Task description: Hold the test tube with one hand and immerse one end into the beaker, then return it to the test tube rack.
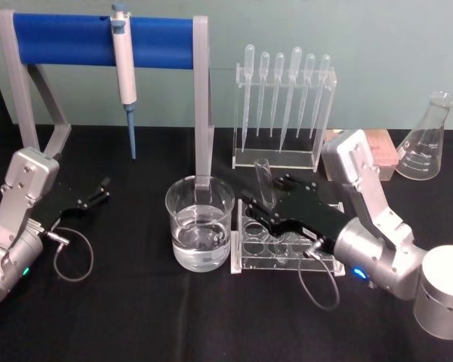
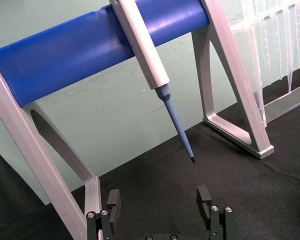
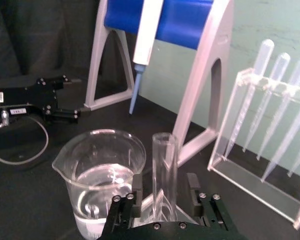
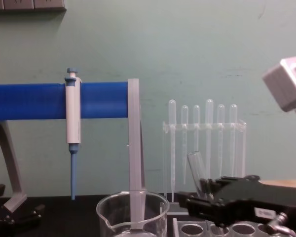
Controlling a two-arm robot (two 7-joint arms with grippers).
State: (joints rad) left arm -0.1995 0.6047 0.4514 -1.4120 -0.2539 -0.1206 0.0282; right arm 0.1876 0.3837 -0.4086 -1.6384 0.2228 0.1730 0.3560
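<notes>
The test tube (image 1: 263, 179) is a clear glass tube that leans slightly, open end up, over the clear rack (image 1: 281, 245); its lower end is hidden behind my right gripper (image 1: 266, 196). In the right wrist view the test tube (image 3: 164, 165) stands between the two fingers of that gripper (image 3: 164, 192), with a small gap on each side, so the gripper is open around it. The beaker (image 1: 200, 222) holds water and stands just left of the rack, also seen as the beaker (image 3: 101, 175) and the beaker (image 4: 133, 213). My left gripper (image 1: 98, 192) rests open at the far left, nothing between its fingers (image 2: 204, 196).
A blue-barred stand (image 1: 106, 41) with a white-and-blue pipettor (image 1: 124, 72) hanging from it rises behind the beaker. A clear holder with several plastic pipettes (image 1: 283, 105) stands behind the rack. A conical flask (image 1: 426, 139) sits at the back right.
</notes>
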